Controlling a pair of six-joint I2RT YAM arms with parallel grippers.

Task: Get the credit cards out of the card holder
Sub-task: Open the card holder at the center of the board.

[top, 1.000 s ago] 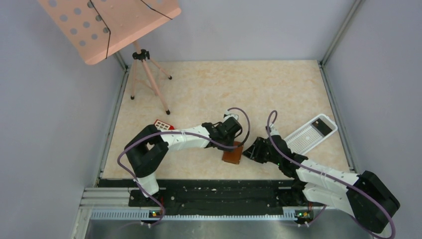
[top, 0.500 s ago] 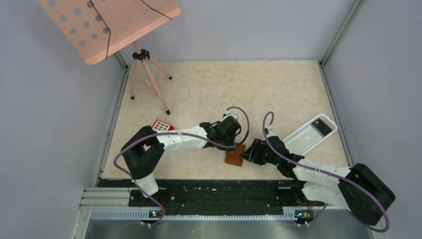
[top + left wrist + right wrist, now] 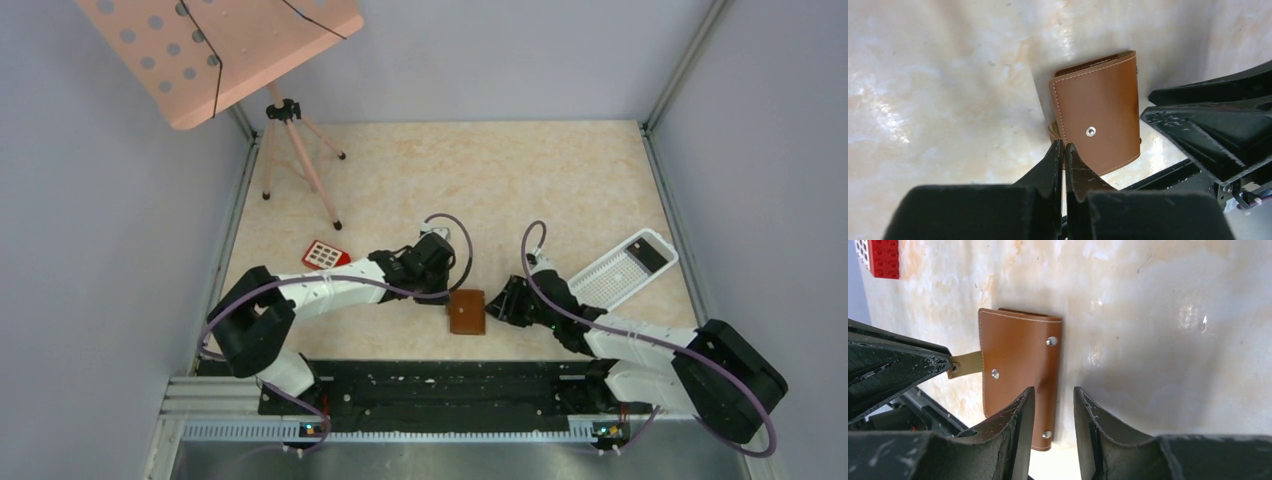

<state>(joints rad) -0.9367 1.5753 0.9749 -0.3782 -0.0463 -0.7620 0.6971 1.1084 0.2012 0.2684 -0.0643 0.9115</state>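
Lab test cell, grey walls (image 3: 90, 300), aluminium rails (image 3: 400, 430)

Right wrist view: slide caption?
Left end effector pinches closed card holder by its tab; right end effector open over its edge.

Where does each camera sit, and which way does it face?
Top external: fixed above and behind the robot, looking down on the table; left arm and right arm show, grippers flanking the card holder.
Left wrist: on the left arm, looking past its shut fingers at the card holder; the right gripper shows.
Right wrist: on the right arm, looking past its parted fingers at the card holder; the left gripper pinches its tab.
Shared: both wrist views show the card holder and the opposite gripper.
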